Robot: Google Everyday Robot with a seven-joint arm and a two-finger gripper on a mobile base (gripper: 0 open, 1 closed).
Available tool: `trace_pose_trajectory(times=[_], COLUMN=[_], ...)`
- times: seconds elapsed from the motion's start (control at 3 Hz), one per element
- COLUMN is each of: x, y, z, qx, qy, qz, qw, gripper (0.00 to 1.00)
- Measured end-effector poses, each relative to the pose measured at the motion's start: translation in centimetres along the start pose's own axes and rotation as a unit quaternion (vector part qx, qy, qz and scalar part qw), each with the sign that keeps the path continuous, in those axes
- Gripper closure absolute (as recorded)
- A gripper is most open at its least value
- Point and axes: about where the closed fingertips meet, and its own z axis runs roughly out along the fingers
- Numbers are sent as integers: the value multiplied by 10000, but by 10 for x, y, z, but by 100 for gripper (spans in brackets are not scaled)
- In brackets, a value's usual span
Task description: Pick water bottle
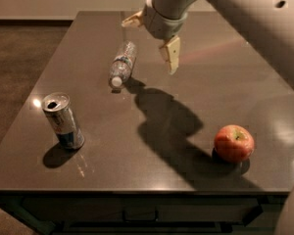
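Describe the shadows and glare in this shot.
Camera view: the arm and open gripper, above the table beside the water bottle, cast a broad dark shadow across the table reaching the apple; the can throws a short shadow to its lower left; small glare spots beside the can.

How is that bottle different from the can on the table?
The bottle lies on its side; the can stands upright. The bottle is clear with a white cap; the can is silver and blue. The bottle lies close beside the open end effector hovering above; the can stands near the front edge. Both rest on the table, untouched.
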Motion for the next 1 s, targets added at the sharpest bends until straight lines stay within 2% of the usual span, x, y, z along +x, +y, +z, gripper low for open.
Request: trace_pose_trajectory(times=[0.33, 0.67, 1.0], x=[-15, -23, -23], y=[-8, -13, -16], z=[13, 27, 43], qx=[-214, -486, -724], qy=[152, 323, 445], qz=[-603, -1094, -1356], qw=[9978, 9923, 9871], gripper=[0, 0, 0])
